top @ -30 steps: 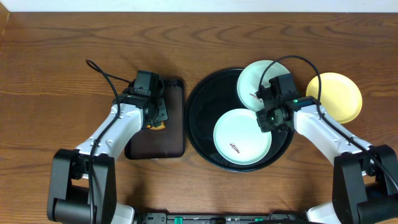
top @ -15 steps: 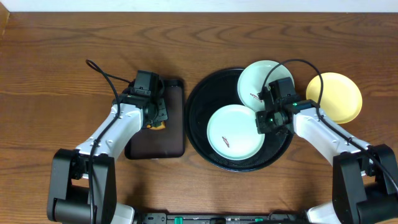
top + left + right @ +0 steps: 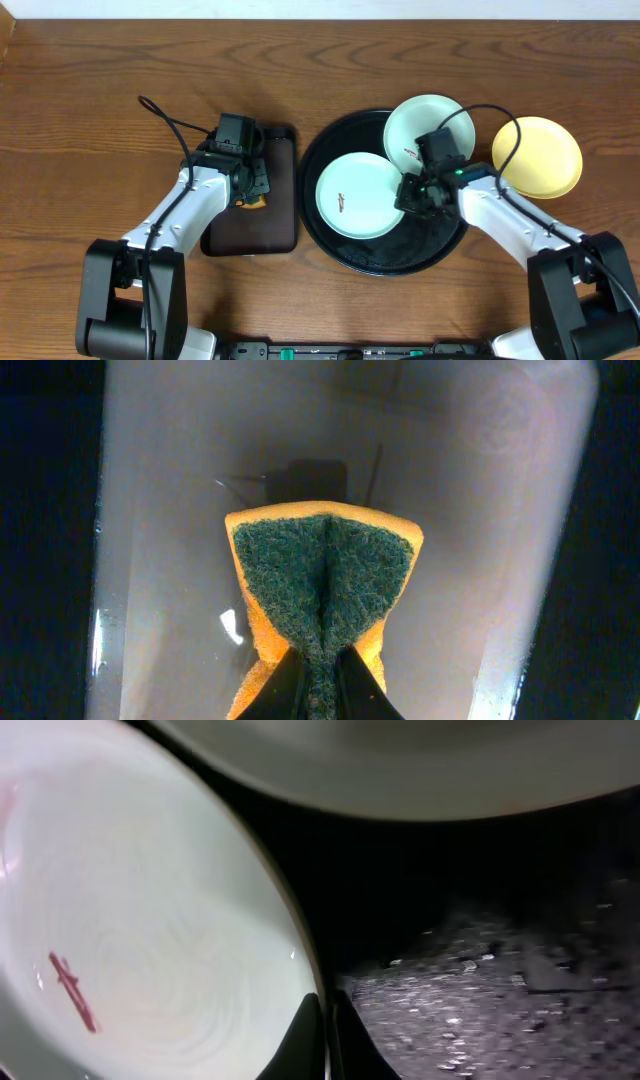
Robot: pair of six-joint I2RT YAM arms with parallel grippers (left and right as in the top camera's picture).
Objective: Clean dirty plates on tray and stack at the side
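On the round black tray (image 3: 400,255), the right tool (image 3: 408,192) pinches the right rim of the near mint plate (image 3: 357,195). The far mint plate (image 3: 420,120) overlaps the tray's far rim; the yellow plate (image 3: 545,155) lies on the desk (image 3: 100,80) beside it. The left tool (image 3: 250,195) pinches a sponge (image 3: 322,575) over the rectangular tray (image 3: 275,215).

Overhead faces straight down; right wrist, very close, shares the tray (image 3: 380,255).

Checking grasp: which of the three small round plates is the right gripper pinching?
The pale mint-white plate flat inside the round glossy black tray. The other mint-white plate overhangs the tray's far rim; the pale yellow plate sits outside.
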